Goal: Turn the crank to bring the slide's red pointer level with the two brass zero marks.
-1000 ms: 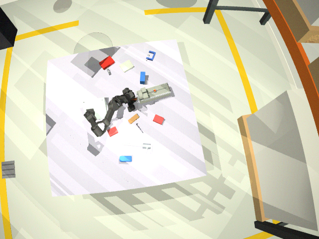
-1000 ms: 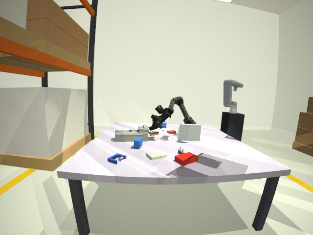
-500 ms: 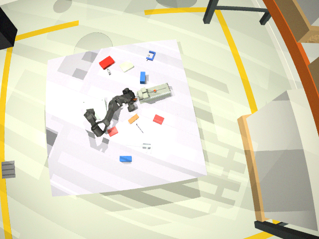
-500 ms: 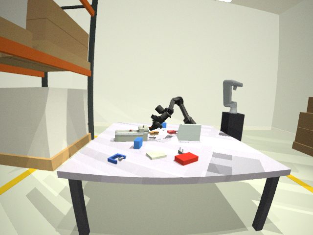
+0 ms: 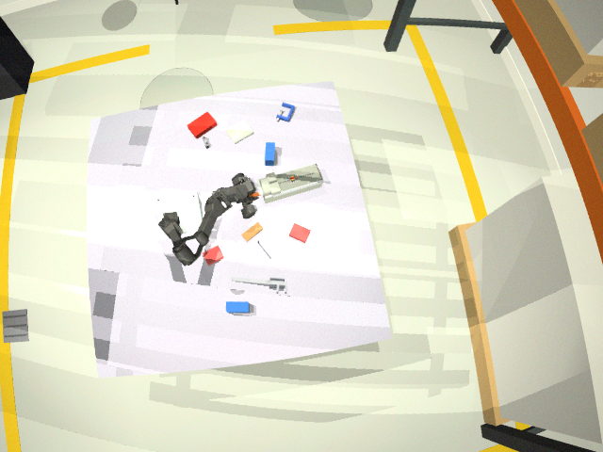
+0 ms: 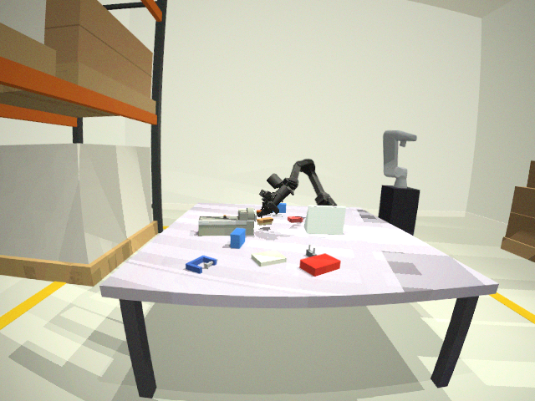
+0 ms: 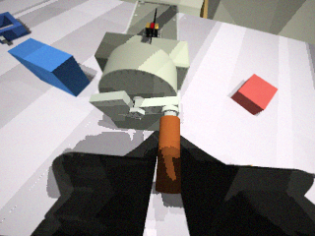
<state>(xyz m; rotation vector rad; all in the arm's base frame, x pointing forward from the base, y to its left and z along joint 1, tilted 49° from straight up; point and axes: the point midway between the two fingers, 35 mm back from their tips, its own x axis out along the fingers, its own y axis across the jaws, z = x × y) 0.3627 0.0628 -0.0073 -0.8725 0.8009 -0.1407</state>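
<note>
The grey-green machine (image 5: pixel 297 190) (image 6: pixel 211 227) (image 7: pixel 138 64) stands on the table, its long slide bed pointing away from the arm. The crank arm (image 7: pixel 157 102) on its near end points right in the wrist view. The orange crank handle (image 5: pixel 253 194) (image 7: pixel 169 133) sticks out from the crank arm's end toward me. My gripper (image 7: pixel 165 136) is shut on the handle, one dark finger on each side. The red pointer (image 5: pixel 292 178) (image 7: pixel 153 25) shows on the slide, close to small yellow marks; whether they are exactly level is too small to tell.
A blue block (image 5: pixel 269 153) (image 6: pixel 237 238) (image 7: pixel 49 64) stands left of the machine in the wrist view. A red block (image 5: pixel 299 233) (image 7: pixel 255 93) lies to the right. An orange block (image 5: pixel 252 232), a thin rod (image 5: pixel 264 250) and a caliper-like tool (image 5: pixel 260 282) also lie on the table.
</note>
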